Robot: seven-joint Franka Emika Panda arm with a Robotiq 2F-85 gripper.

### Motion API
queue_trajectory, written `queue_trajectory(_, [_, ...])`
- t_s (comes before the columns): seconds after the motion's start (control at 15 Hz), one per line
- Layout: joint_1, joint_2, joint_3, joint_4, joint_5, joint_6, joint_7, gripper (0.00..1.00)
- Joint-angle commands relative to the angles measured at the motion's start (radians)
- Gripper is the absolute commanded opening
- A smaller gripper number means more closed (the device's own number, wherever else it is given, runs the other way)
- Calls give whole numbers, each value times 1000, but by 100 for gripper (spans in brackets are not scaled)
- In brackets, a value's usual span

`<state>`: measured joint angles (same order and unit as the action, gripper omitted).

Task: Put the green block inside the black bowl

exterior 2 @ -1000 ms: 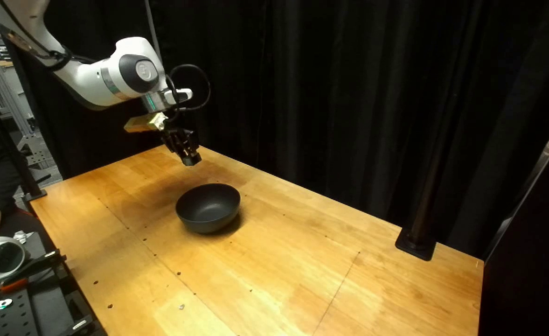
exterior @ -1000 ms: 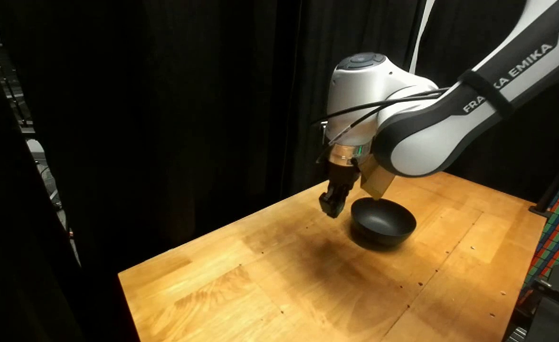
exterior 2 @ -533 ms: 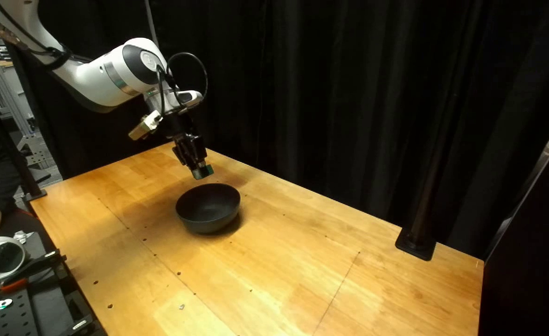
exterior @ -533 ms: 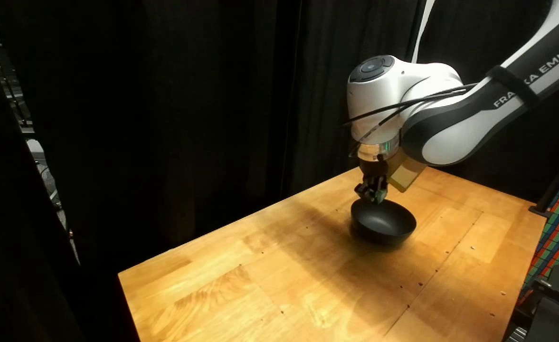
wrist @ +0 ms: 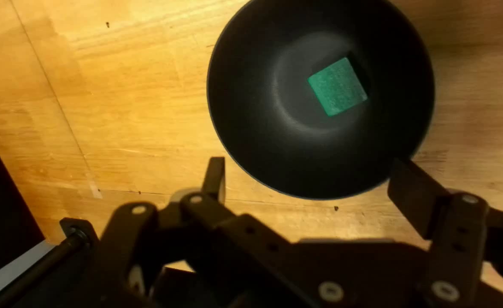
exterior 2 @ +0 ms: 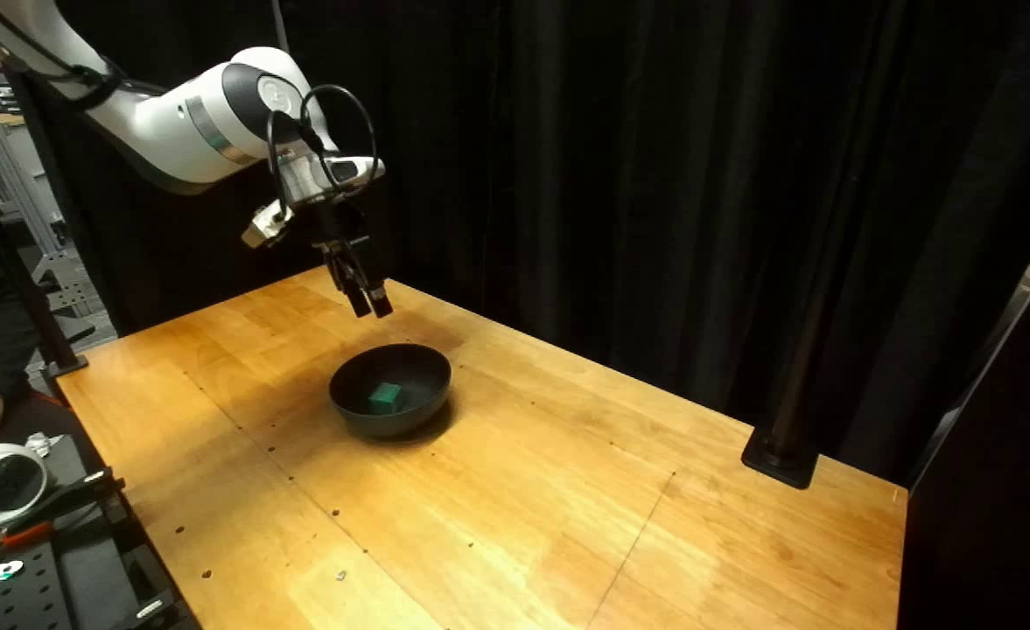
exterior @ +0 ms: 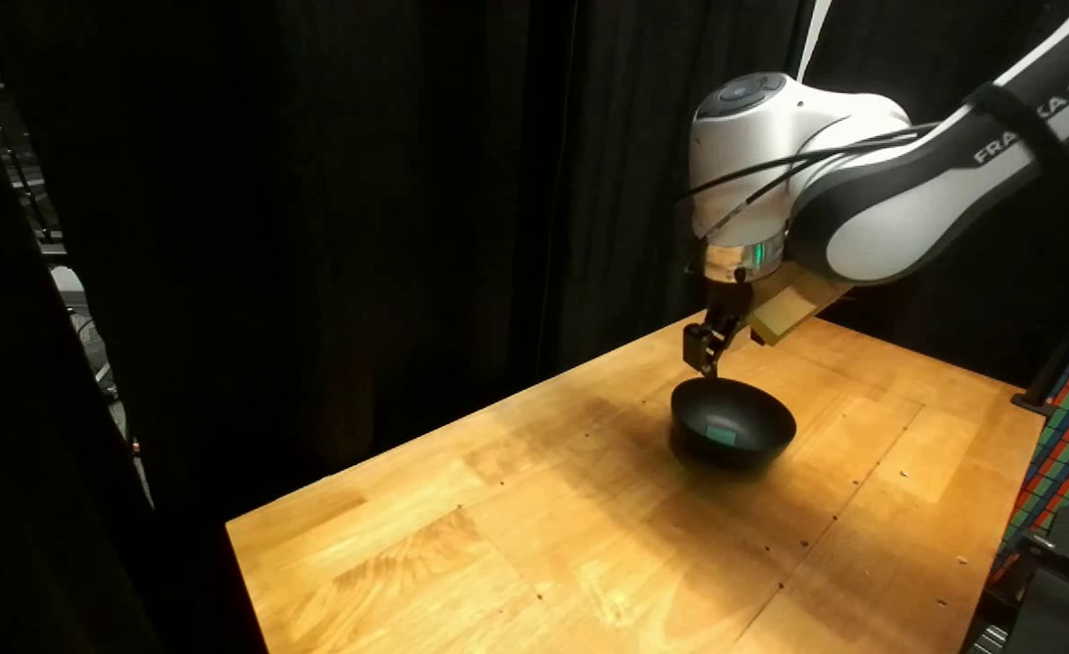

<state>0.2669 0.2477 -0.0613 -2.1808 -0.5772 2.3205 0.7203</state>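
- The jaws are spread wide on the Robotiq gripper (wrist: 307, 179): in the wrist view its two tips are held well apart, and the lower edge of the black bowl (wrist: 307, 167) is framed between them.
- And there it is, the green block (wrist: 338, 87)! It is cradled wholly inside the bowl, seated off centre on the floor of it, its square top seen turned at an angle in the wrist view.
- In both exterior views the block is picked out inside the bowl as well, its green set off against the black.
- The bowl is stood upright on the wooden tabletop (exterior: 461, 563), and shadow is cast on the wood just beside it.
- Now to the height: the gripper is held above the tabletop near the bowl, tips pointed downward, and in an exterior view bare wood is seen between tips and rim, so the two are apart.
- The gripper is carried by the Franka Emika arm (exterior: 906, 213), angled down over the wood.
- Behind it all a black curtain (exterior 2: 637, 175) is hung, and a dark post (exterior 2: 796, 385) is footed on the tabletop by a flat base.
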Motion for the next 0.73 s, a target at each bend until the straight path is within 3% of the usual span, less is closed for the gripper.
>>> queue_trajectory(0.0, [-75, -184, 66, -59, 177, 5, -174, 100])
queue_trajectory(0.4, [-133, -361, 100, -39, 474, -107, -461, 100])
queue_trajectory(0.53, [-142, -400, 104, -41, 515, -133, -489, 100])
queue_trajectory(0.67, [-152, -364, 115, -23, 488, -122, -457, 100])
